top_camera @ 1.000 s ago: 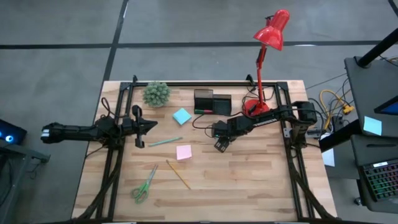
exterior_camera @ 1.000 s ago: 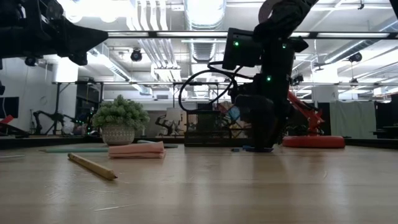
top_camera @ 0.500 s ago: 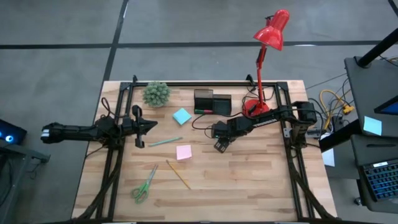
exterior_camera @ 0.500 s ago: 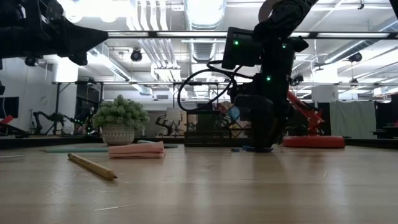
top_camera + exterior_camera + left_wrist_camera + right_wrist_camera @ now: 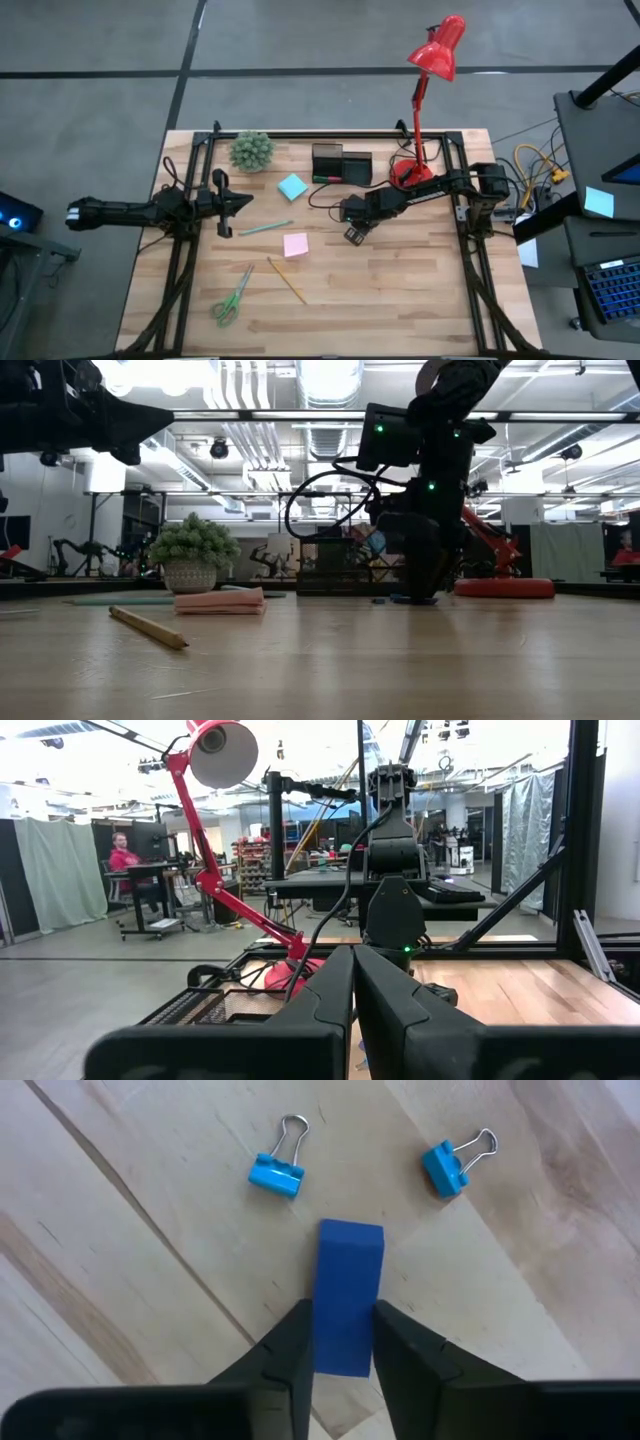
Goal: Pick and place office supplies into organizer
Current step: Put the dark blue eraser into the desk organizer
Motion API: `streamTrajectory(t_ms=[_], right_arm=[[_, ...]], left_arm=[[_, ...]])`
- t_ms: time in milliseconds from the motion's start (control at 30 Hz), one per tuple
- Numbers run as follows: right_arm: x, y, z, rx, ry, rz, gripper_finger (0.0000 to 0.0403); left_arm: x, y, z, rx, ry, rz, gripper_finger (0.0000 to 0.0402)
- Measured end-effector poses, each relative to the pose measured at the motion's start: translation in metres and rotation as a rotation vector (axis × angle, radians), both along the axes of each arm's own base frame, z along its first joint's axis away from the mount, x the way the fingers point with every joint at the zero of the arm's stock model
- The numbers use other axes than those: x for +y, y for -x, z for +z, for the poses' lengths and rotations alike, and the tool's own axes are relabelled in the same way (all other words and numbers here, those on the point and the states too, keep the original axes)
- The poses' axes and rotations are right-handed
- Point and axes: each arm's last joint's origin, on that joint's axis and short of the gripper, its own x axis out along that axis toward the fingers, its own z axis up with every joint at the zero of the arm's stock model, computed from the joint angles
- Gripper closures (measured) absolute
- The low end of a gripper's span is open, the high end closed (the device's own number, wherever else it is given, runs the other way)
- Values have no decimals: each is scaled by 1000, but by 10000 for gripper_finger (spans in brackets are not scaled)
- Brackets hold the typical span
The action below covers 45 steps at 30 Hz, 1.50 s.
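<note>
Blue block [image 5: 348, 1298], a small rectangular eraser-like piece with flat matte faces, lay on the table [image 5: 400, 290] at the centre of the right wrist picture, and the right gripper [image 5: 340, 1342] had its two dark fingers [image 5: 288, 1348] set against its long sides, pinching it. That squeeze across the narrow width looked like the start of a lift, judging by the task. Beyond the block, toward the top of that picture, two blue binder clips [image 5: 276, 1172] with wire handles lay apart on the pale wood grain, untouched.

In the high view the right gripper [image 5: 354, 233] stood just right of frame centre, below the black organizer [image 5: 341, 164], a boxy tray with compartments in the upper middle. A light-blue sticky pad [image 5: 292, 186] lay left of the organizer, a pink pad [image 5: 295, 244] near centre, a teal pen [image 5: 265, 228] between them, a yellow pencil [image 5: 287, 281] lower down, and green-handled scissors [image 5: 232, 297] at lower left, all still outside the organizer.

At centre left the left gripper [image 5: 225, 203] waited above the table with fingers pressed together. A potted plant [image 5: 251, 151] and a red lamp [image 5: 432, 60] stood along the upper edge.
</note>
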Motion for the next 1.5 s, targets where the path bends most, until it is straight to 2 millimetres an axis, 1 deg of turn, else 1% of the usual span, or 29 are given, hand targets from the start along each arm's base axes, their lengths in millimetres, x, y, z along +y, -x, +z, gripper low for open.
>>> streamTrajectory(t_ms=[167, 600, 967, 1333, 1500], right_arm=[[0, 0, 0, 4, 3, 21, 329], [0, 0, 1, 7, 6, 40, 330], [-1, -3, 12, -3, 16, 89, 331], [-1, -3, 19, -26, 27, 130, 331], [-1, -8, 26, -47, 46, 176, 331]], left_arm=[[0, 0, 0, 0, 0, 0, 402], [0, 0, 0, 0, 0, 0, 402], [0, 0, 0, 0, 0, 0, 402], [0, 0, 0, 0, 0, 0, 402], [0, 0, 0, 0, 0, 0, 402]])
